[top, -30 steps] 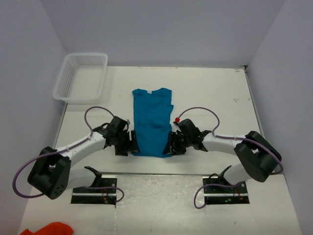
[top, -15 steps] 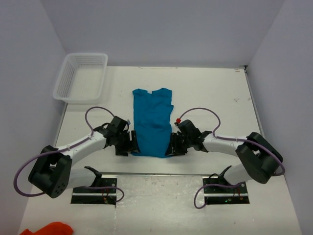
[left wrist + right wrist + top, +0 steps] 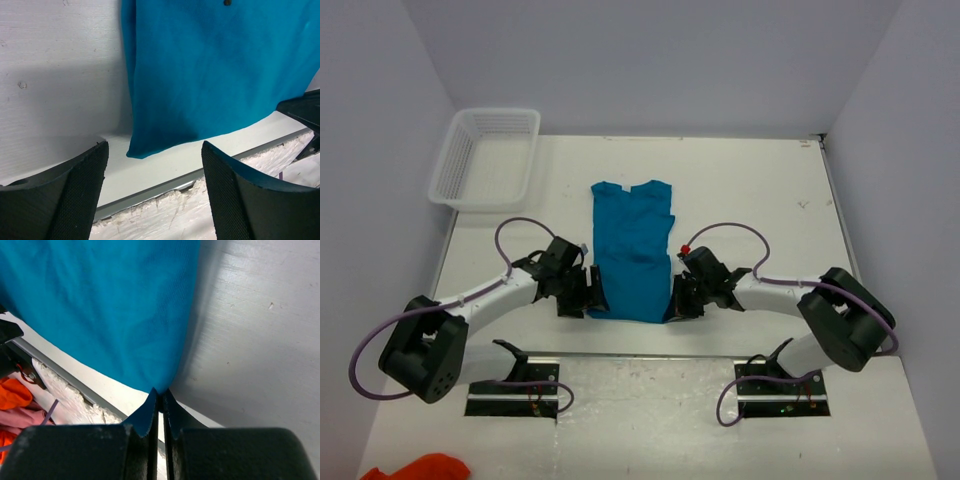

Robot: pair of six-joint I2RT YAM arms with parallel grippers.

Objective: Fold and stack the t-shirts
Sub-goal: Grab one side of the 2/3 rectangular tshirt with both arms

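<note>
I see 1 teal-blue t-shirt [image 3: 632, 250] lying flat in the middle of the white table [image 3: 760, 190]. It forms a long narrow panel, with the neck toward 12 o'clock and the hem toward 6 o'clock, close to the near table edge.

In the top view both arms reach in low from either side of the hem. The left gripper [image 3: 592, 296] sits at the shirt's 7 o'clock corner and the right gripper [image 3: 672, 300] at its 5 o'clock corner.

On the left wrist camera, the left gripper [image 3: 155, 190] has its 2 fingers [image 3: 75, 195] spread wide. The t-shirt [image 3: 210, 70] hem corner lies just ahead of the gap, and neither pad touches it. That corner looks slightly raised, with a shadow under it.

On the right wrist camera, the right gripper [image 3: 160, 405] has its fingertips [image 3: 148, 412] pressed together. They pinch the very corner of the t-shirt [image 3: 100, 305], and the fabric gathers to a point where it enters the tips.

A white plastic mesh basket [image 3: 450, 150] stands at 10 o'clock from the shirt, well apart from it, against the left wall. An orange cloth [image 3: 420, 467] lies off the table at 7 o'clock, at the bottom of the top view.
</note>
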